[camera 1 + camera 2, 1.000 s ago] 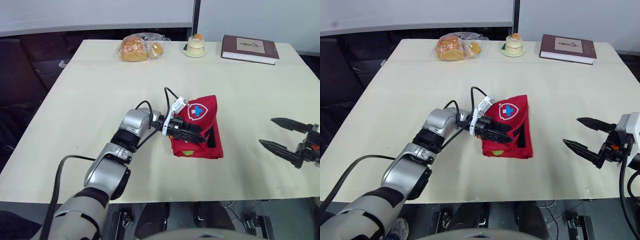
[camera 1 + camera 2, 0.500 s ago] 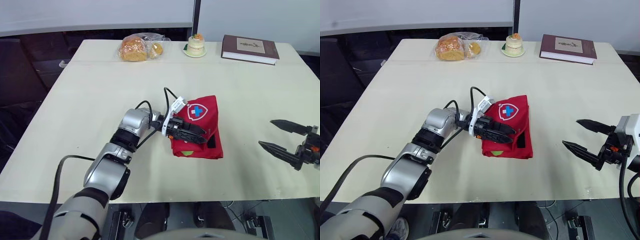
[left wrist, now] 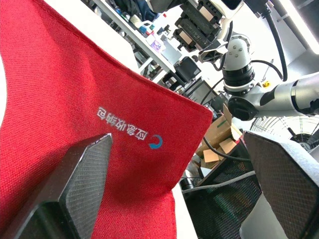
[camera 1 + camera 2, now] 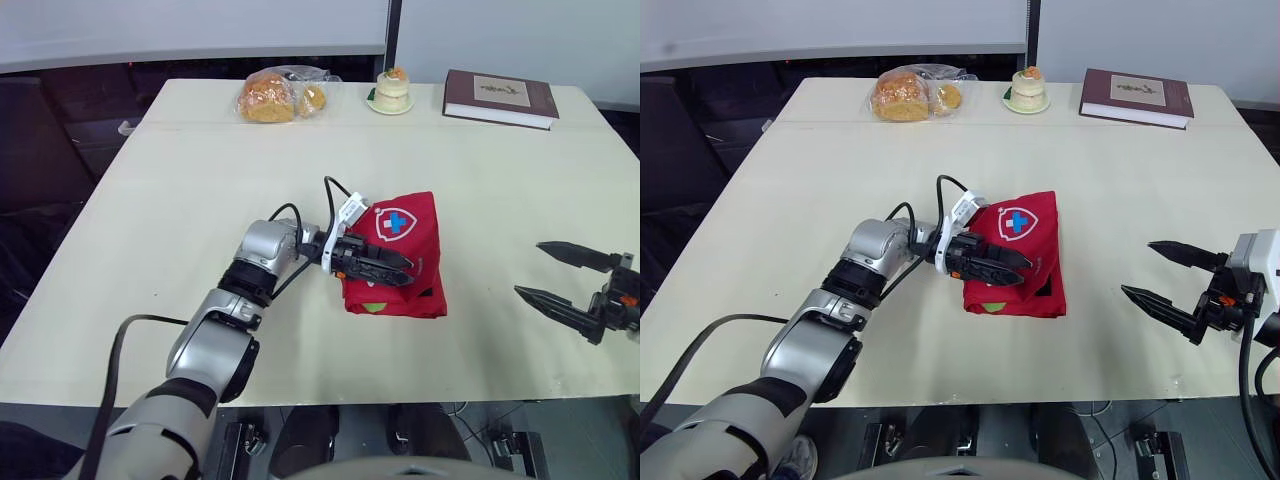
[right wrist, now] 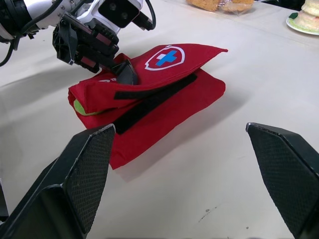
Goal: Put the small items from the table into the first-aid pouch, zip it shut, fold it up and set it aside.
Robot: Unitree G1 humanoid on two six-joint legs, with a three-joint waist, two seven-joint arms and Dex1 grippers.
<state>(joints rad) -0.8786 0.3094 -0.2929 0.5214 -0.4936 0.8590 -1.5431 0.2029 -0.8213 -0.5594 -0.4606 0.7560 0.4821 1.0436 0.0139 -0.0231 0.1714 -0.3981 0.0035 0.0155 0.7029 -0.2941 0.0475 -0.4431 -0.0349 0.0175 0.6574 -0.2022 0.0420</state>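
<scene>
The red first-aid pouch [image 4: 400, 250] lies folded in the middle of the table, its white shield with a blue cross facing up. A black strap [image 5: 149, 97] runs across it, and something green [image 5: 79, 106] peeks out at the near fold. My left gripper [image 4: 400, 270] rests on the pouch's left side. Its fingers [image 3: 75, 184] stand wide apart over the red cloth, so it is open. My right gripper [image 4: 530, 268] hovers open above the table to the right of the pouch, well apart from it, with nothing between its fingers.
Along the far edge sit a bag of bread [image 4: 275, 95], a small cake on a plate [image 4: 390, 90] and a dark red book [image 4: 500, 97]. The table's front edge [image 4: 330, 395] runs well below the pouch.
My left gripper has drawn slightly to the left on the pouch, its fingers shifting on the cloth. My right gripper has kept its height and stays open.
</scene>
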